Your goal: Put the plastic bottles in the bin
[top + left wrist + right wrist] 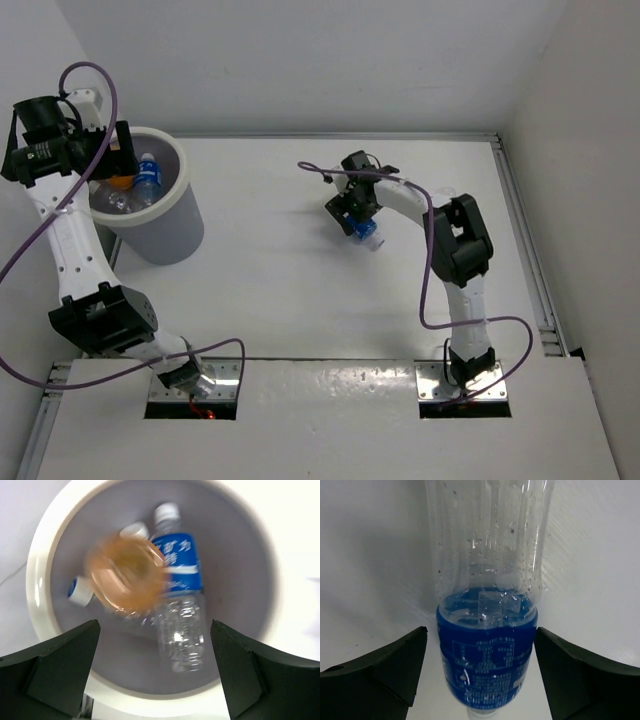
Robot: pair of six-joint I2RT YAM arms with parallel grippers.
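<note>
The grey bin with its white rim stands at the far left. My left gripper hangs over it, open and empty. Below it the short orange bottle is blurred inside the bin, above a clear blue-labelled bottle and another bottle's cap. The orange bottle and a blue-labelled one also show in the top view. My right gripper is open around a clear blue-labelled bottle lying on the table. Its fingers stand either side with gaps, not touching it.
The bin's white rim rings the left wrist view. White walls close the table at the back and right, and a metal rail runs along the right edge. Purple cables loop from both arms.
</note>
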